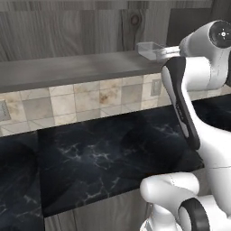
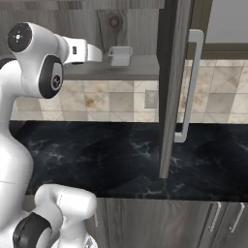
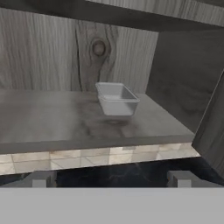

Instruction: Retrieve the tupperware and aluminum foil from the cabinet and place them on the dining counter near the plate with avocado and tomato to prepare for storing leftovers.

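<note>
You're on the approach to the tupperware (image 3: pixel 116 99), which sits dead ahead of your gripper (image 3: pixel 109 178) on the cabinet (image 3: pixel 48 48) shelf, jaws spread wide and empty; next, reach in and straddle it.

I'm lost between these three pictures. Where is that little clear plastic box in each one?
Left base view: tupperware upper right, on the shelf's right end.
Right base view: tupperware top centre, on the shelf.
Hand view: tupperware centre.
Shared landmark: the dark knot in the wood behind it.
</note>
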